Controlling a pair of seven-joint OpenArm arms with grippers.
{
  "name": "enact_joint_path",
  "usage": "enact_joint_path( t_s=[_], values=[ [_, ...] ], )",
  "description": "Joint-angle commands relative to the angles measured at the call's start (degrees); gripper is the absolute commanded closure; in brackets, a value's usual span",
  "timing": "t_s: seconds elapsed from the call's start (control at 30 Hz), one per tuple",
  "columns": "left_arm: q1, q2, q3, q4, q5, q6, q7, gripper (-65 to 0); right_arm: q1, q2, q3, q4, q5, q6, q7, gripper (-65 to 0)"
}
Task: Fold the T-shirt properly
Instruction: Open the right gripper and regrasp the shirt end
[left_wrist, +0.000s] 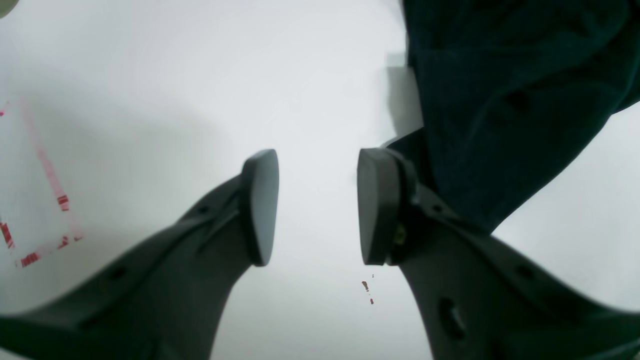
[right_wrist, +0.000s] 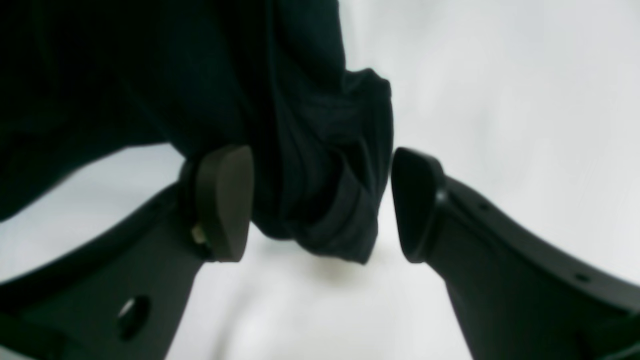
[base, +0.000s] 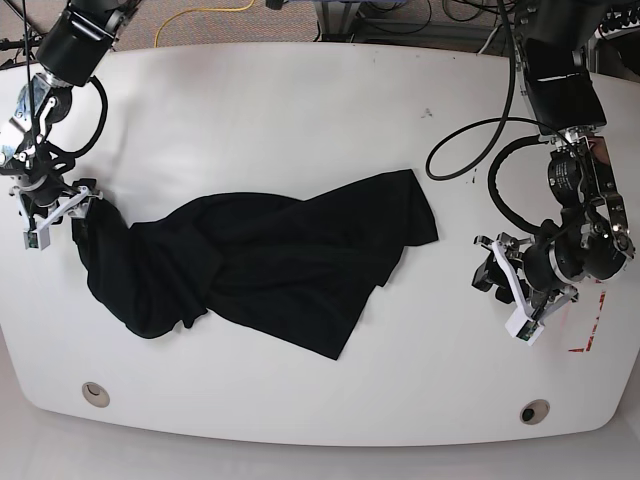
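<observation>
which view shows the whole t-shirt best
The base view: the whole T-shirt lies crumpled across the white table. The right wrist view shows only a bunched end between open pads; the left wrist view shows only a dark fold at one side.

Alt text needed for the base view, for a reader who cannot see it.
A crumpled black T-shirt sprawls across a white table. The right gripper is at its bunched end; the left gripper hangs open, apart from the cloth, near red tape marks.
</observation>
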Motion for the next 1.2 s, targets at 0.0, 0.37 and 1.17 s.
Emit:
enact_joint_path(
  t_s=[0.0,0.37,1.17],
  values=[
    [-1.5,-0.7,-0.2,0.9,-0.9,0.1,-1.1,-23.5,1.0,1.7,0.2,-1.4,0.5,-0.1,3.0,-40.9],
    [-1.5,-0.7,-0.2,0.9,-0.9,0.1,-1.1,-23.5,1.0,1.7,0.2,-5.2,0.5,-0.1,7.3,-40.9],
    [-1.4,-0.5,-0.4,0.5,-0.5,0.1,-1.2,-23.5,0.7,3.2,0.2,-10.5,0.5,-0.1,12.4,0.0]
  ],
)
